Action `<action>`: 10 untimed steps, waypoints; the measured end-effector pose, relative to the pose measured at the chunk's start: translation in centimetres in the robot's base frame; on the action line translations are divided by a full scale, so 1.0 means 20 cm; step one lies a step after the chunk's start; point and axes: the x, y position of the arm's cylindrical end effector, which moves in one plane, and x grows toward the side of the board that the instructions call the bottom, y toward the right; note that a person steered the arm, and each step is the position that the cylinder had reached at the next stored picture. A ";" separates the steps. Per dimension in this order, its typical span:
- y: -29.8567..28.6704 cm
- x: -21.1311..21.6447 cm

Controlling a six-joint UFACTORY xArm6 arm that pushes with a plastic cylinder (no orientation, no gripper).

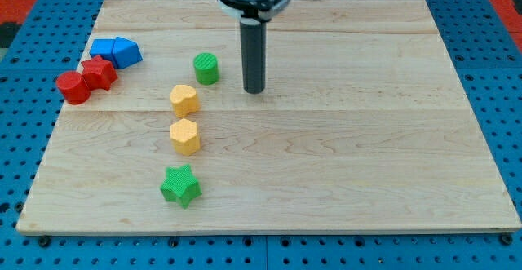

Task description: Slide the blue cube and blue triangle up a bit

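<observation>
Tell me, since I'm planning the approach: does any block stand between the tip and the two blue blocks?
Partly. The green cylinder stands just left of my tip, close to the straight line toward the blue cube and blue triangle. Above the blue pair the board holds nothing.

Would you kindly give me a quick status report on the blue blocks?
My tip right of green cylinder, touching nothing. Blue cube and blue triangle together, far left. Red blocks just below them.

Pale wooden board (342,164) carries blue cube (103,48) touching blue triangle (126,52), two red blocks (86,80), green cylinder (206,68), two yellow blocks (185,118), green star (180,186).
</observation>
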 end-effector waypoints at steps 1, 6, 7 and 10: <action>-0.14 -0.05; 0.03 -0.55; -0.03 -0.78; -0.58 -0.89</action>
